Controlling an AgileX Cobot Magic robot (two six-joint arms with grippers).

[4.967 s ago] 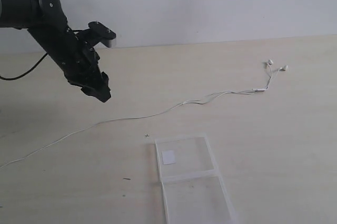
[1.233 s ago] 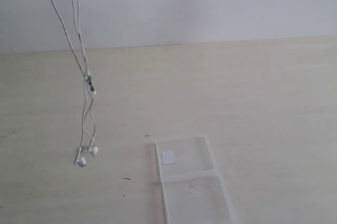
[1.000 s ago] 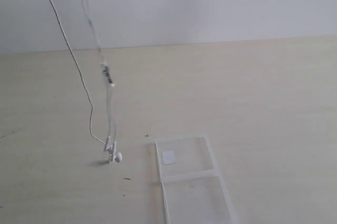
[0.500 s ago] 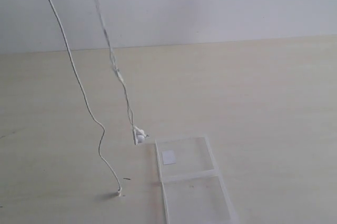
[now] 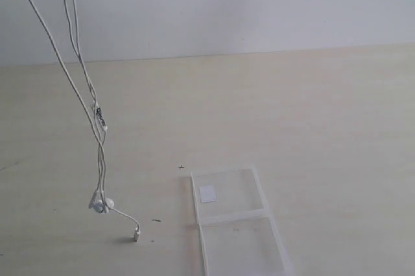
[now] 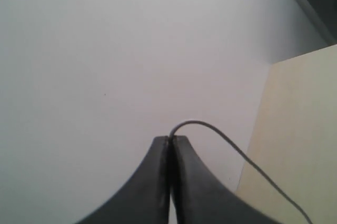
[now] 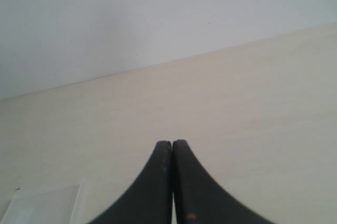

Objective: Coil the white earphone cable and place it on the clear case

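Earbuds (image 5: 100, 206) back leftward; white earphone cable (image 5: 83, 75) vertical, plug end (image 5: 136, 235) lowest

- Wall (image 5: 259, 4): plain, pale grey-white, matte. It fills the 12 o'clock band of the exterior view.
- Table (image 5: 337, 133): pale beige, faint wood grain. It runs from the wall line to 6 o'clock.
- Lighting: even and diffuse; shadows are faint.

left claw (image 6: 170, 140) pinched closed, right claw (image 7: 172, 143) closed
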